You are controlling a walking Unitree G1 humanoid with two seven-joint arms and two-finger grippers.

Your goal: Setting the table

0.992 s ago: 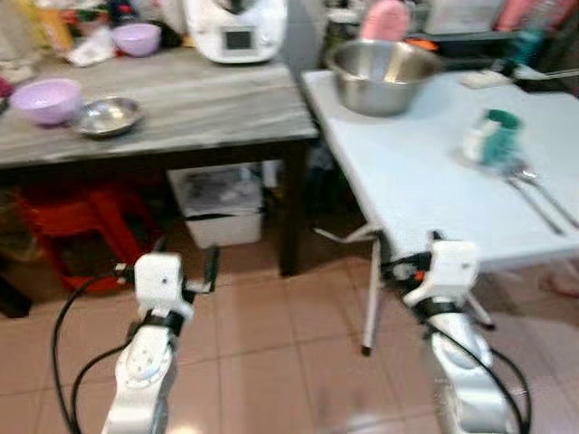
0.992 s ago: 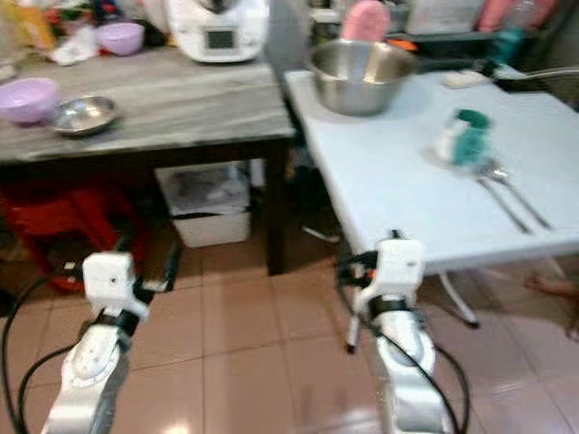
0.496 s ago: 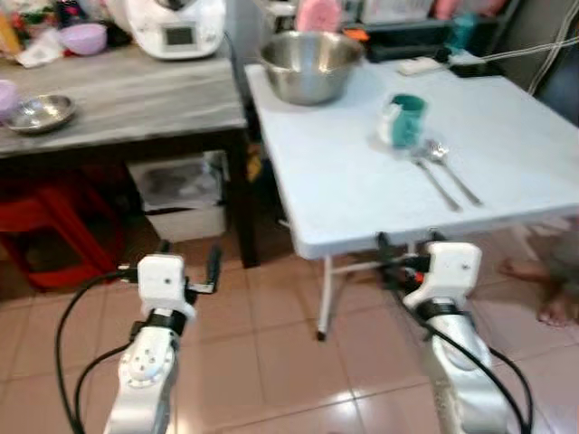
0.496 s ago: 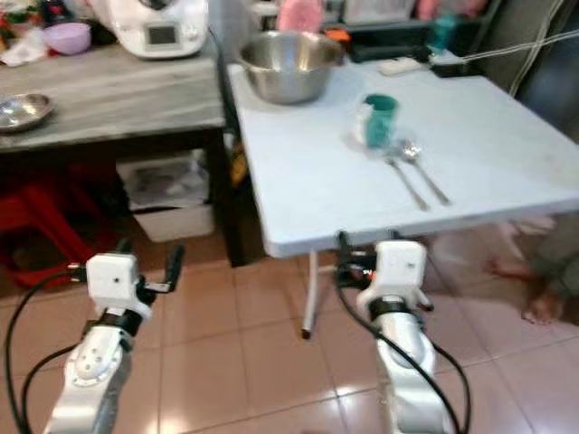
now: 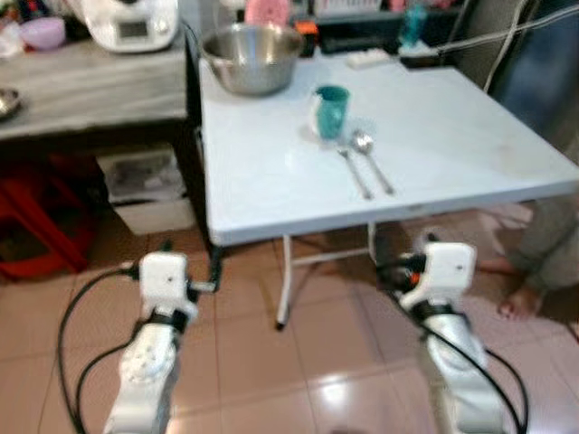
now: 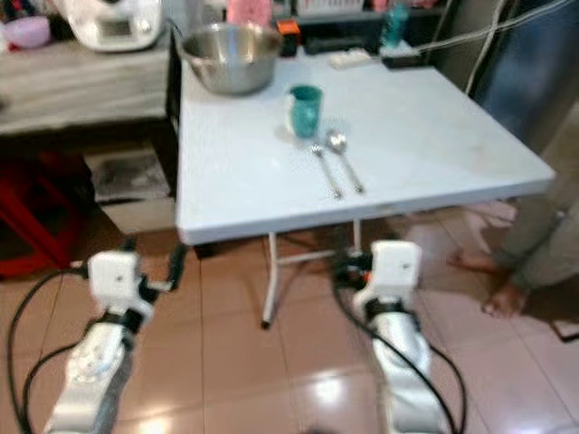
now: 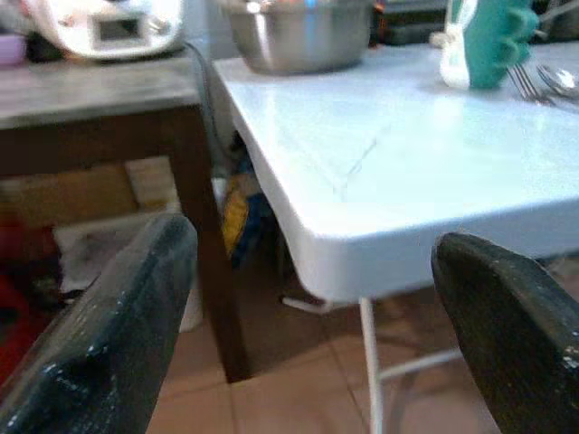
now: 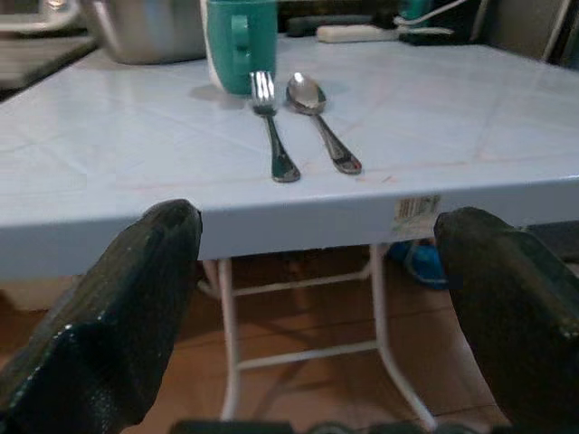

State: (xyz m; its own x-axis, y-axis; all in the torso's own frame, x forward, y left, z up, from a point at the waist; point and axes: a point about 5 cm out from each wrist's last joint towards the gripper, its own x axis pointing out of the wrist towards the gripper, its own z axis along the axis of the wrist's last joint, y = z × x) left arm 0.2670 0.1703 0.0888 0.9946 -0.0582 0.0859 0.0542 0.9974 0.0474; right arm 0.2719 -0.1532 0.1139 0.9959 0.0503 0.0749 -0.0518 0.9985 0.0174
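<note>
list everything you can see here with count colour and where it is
white table: 1, white, folding, ahead of the robot
bowl: 1, steel, far left corner of white table
mug: 1, teal, mid-table
fork: 1, silver, just nearer than the mug
spoon: 1, silver, beside the fork on its right
power strip: 1, white, far edge of white table
wooden table: 1, grey top, left of the white one
appliance: 1, white, on wooden table
bin: 1, white, under wooden table
stool: 1, red, under wooden table
person's feet: 2, bare, on floor at right
left gripper: 1, black, open, low before table edge
right gripper: 1, black, open, low before table edge
</note>
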